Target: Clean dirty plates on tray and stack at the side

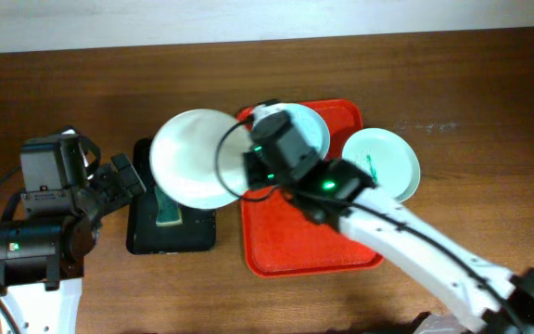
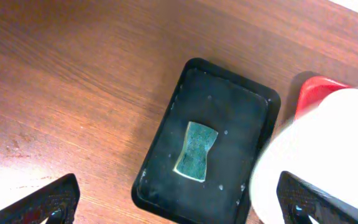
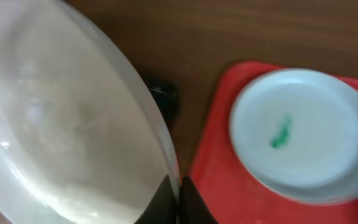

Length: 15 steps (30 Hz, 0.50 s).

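Note:
My right gripper [image 3: 179,200] is shut on the rim of the white plate [image 3: 61,124] and holds it tilted above the table. In the overhead view that white plate [image 1: 191,158] hangs between the red tray [image 1: 290,249] and the black tray, with the right gripper [image 1: 246,176] at its right edge. A pale blue plate [image 3: 303,134] with a green smear lies on the red tray [image 3: 229,180]. A mint green plate [image 1: 386,162] with a smear sits at the tray's right edge. My left gripper [image 2: 179,208] is open above the sponge [image 2: 195,151], holding nothing.
A black tray [image 2: 229,99] holds the green sponge and stands left of the red tray [image 2: 316,93]. The white plate [image 2: 322,149] overhangs its right side. The left arm hangs over the table's left front. Bare wood lies behind and to the far right.

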### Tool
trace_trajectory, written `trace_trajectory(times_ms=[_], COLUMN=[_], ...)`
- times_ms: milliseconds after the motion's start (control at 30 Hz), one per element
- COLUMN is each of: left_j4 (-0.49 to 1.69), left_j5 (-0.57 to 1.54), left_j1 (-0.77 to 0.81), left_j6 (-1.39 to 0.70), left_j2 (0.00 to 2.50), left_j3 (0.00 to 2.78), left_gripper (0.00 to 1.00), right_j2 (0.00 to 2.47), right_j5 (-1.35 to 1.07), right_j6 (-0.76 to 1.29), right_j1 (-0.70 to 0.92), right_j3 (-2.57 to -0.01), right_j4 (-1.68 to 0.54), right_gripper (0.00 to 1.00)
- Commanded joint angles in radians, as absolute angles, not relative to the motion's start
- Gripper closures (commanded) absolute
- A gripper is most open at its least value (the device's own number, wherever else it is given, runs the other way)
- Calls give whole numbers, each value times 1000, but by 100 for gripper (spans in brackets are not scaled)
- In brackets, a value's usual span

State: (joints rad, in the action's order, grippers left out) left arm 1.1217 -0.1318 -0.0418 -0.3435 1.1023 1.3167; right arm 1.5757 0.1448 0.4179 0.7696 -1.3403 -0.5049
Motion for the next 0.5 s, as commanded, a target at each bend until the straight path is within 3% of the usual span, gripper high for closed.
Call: trace_trajectory(times_ms=[0, 267, 467], left_j4=[1123, 1123, 1123], left_j5=[-147, -147, -147], left_j1=[-47, -47, -47], left_j6=[-342, -342, -342], left_j2=[1097, 1097, 1097], left_j3=[1328, 1328, 1328], left_gripper=[0, 1, 1], right_j2=[1726, 1793, 1729], right_j5=[238, 573, 641], right_j6=[328, 100, 30], right_j1=[855, 997, 1036], right_j3=[-1353, -1354, -1354], right_j4=[-382, -257, -241], right_gripper=[96, 96, 96])
